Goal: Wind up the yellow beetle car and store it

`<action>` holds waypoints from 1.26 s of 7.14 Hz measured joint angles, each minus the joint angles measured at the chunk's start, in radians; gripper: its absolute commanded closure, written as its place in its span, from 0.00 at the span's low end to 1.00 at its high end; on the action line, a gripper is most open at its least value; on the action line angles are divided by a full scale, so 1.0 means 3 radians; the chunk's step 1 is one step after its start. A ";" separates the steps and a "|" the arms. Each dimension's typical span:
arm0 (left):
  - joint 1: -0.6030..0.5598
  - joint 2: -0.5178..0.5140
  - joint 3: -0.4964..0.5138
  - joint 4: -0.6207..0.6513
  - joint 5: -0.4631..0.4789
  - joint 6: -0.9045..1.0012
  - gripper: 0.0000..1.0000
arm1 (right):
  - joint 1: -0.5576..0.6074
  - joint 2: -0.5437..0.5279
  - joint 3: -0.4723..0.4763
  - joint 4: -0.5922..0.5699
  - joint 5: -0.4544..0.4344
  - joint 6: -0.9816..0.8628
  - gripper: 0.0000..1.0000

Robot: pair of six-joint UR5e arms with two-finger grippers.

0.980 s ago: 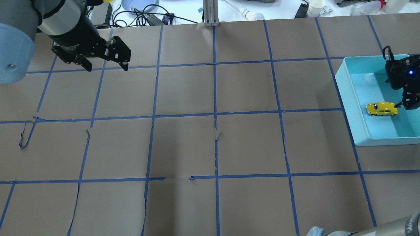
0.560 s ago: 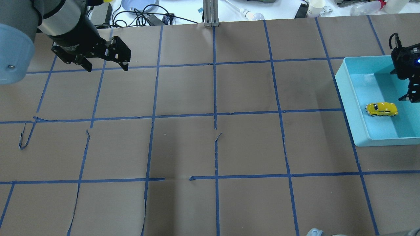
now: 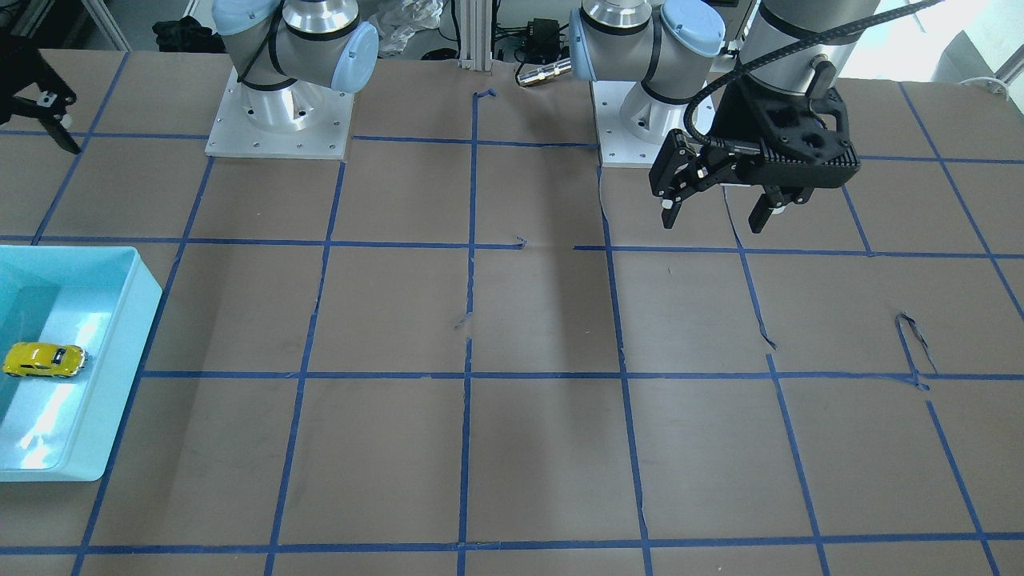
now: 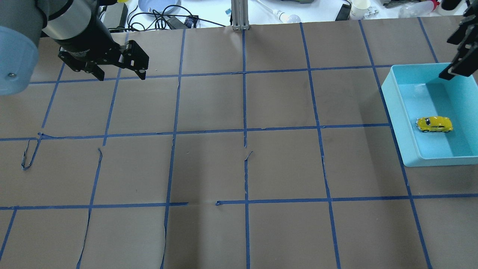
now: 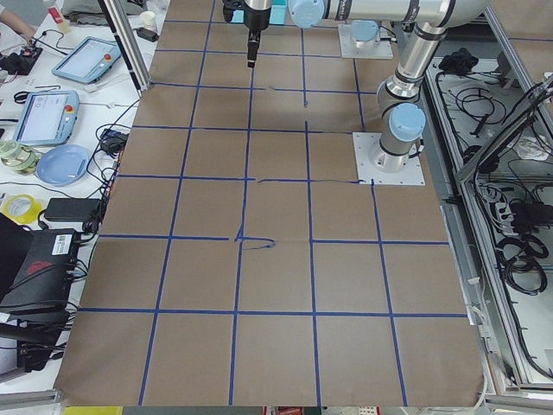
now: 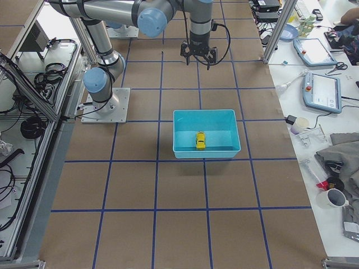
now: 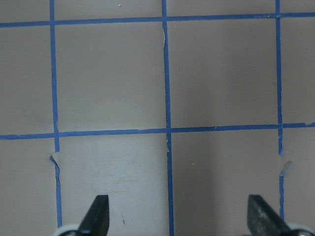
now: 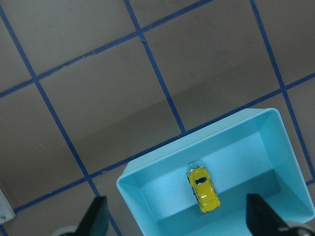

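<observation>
The yellow beetle car [image 4: 434, 124] lies on its wheels on the floor of a light-blue bin [image 4: 437, 161] at the table's right end. It also shows in the front view [image 3: 44, 359], in the right wrist view [image 8: 203, 190] and in the exterior right view [image 6: 200, 140]. My right gripper [image 4: 446, 59] is open and empty, raised high above the bin's far side and clear of the car; its two fingertips [image 8: 98, 214] frame the bin from above. My left gripper [image 4: 122, 78] is open and empty, hanging above the brown paper at the far left [image 3: 712, 226].
The table is covered in brown paper with a blue tape grid, torn in places [image 4: 28, 155]. An aluminium post [image 4: 240, 15] stands at the far edge, with cables, a plate and cups behind it. The two arm bases [image 3: 280, 120] [image 3: 640, 136] stand at the robot's side.
My right gripper has lifted up and away from beside the car, moving toward the far right corner. The car has stayed in the bin. The left arm has not moved.
</observation>
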 measured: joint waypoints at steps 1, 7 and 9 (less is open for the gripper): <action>0.0002 0.0001 0.0001 0.0000 0.0001 0.0000 0.00 | 0.0269 0.0005 -0.0045 0.0040 0.0002 0.0697 0.00; 0.0005 0.0004 0.0001 0.0004 0.0000 0.0000 0.00 | 0.1100 0.0197 -0.0069 -0.0140 -0.0012 0.4099 0.00; 0.0010 0.0006 0.0001 0.0005 0.0002 0.0000 0.00 | 0.1078 0.0210 -0.0070 -0.0192 0.0003 0.4341 0.00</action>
